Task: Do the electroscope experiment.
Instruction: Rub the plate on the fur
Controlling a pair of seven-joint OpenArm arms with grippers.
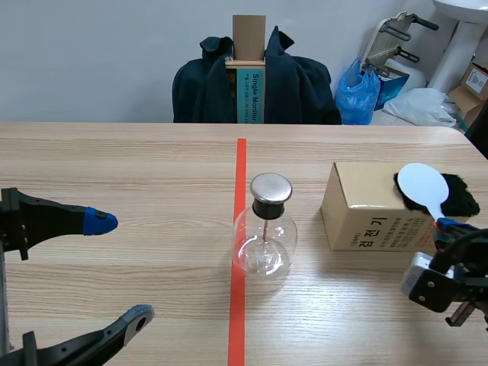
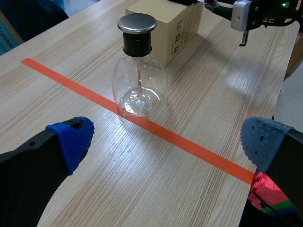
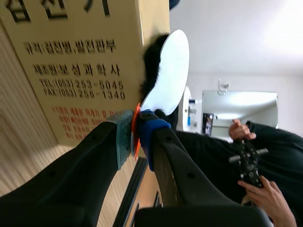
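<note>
Electroscope (image 1: 264, 232) upright | R-wrist cam + scene cam: right claw (image 3: 136, 135) pinching paddle (image 3: 170, 71)

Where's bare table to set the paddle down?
Bare wood between the left gripper and the flask, and the far strip behind flask and box. A smaller patch lies in front of the box, beside the right gripper. Crowded: the box top, with fur and the paddle.

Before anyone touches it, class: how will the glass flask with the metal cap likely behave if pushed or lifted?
The flask looks like thin clear glass, so probably fragile and slippery. Its round belly under a metal cap suggests it may tip if pushed high. Empty but for a thin rod, it is likely light.
</note>
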